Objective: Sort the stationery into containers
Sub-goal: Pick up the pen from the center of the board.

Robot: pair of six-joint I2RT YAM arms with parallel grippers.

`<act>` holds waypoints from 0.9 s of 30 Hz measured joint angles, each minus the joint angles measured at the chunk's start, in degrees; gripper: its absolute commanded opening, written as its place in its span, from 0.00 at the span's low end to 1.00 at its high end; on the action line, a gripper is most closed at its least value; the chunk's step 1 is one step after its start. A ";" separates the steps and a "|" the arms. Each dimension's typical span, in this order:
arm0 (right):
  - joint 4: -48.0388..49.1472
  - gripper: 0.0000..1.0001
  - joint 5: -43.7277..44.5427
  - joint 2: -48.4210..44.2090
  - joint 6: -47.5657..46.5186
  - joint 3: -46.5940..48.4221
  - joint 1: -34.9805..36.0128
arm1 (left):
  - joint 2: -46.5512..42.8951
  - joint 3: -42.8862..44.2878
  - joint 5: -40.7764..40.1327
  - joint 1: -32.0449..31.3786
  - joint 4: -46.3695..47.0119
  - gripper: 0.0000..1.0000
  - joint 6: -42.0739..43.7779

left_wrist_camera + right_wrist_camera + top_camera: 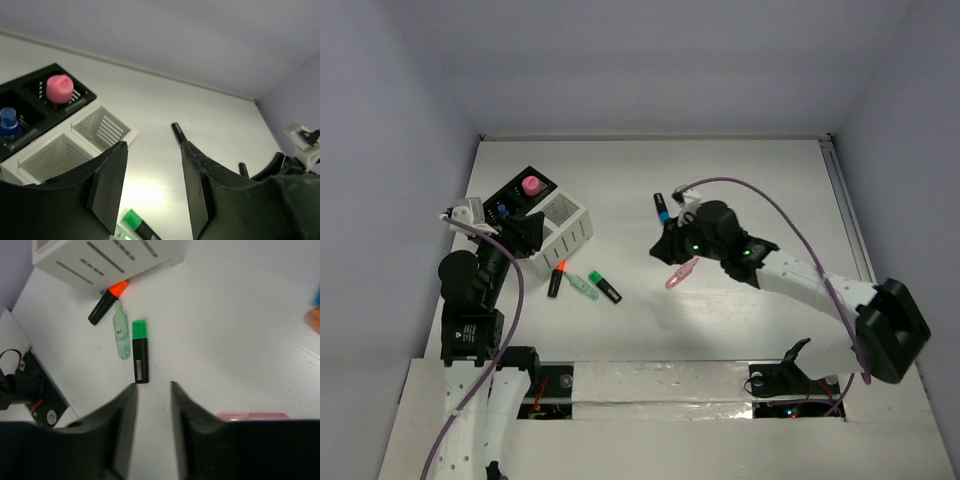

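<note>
Pink marker (252, 416): lies flat on the table (750, 180), just beside the right gripper (152, 389). It is outside one finger, not between the two, and its near end is hidden under the wrist body.
Long axis: runs along the line joining the two fingers, not across it. My judgement is that a grasp calls for a sideways shift and a turn of the wrist.
Nearer arm: the right one by far; the left gripper (152, 150) is well apart from this marker.
Right gripper state: fingers parted a little, with nothing between them.
Left gripper state: fingers partly open and empty, hanging over the near edge of the white box (65, 150).
Ahead of the right fingers: green-capped marker (140, 352), with its long axis pointing back at the gripper. The mint marker (120, 332) is just beside it and the orange-capped marker (107, 302) is by the white box. All three are nearer the right gripper.
Behind the right gripper: blue-capped pen (661, 207), loose on the table.
Loose stationery count: at least six.
Stored count: two, a pink-topped piece (60, 87) and a blue-topped piece (8, 120), each in its own compartment of the black box (82, 92).
Containers count: two, joined. Both compartments of the white box look empty.
</note>
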 measured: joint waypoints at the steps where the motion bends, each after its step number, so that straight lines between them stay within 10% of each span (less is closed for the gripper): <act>1: 0.02 0.50 1.75 2.34 0.00 1.20 2.12 | 0.00 -0.15 0.20 0.00 -1.16 0.43 0.17; 6: 1.31 0.68 10.86 14.23 0.17 9.75 12.61 | -1.33 0.22 0.11 -1.42 -4.22 0.48 0.33; 27: -1.88 0.55 31.52 54.12 1.44 50.14 27.12 | -8.92 0.68 -14.78 -16.02 -3.04 0.51 0.83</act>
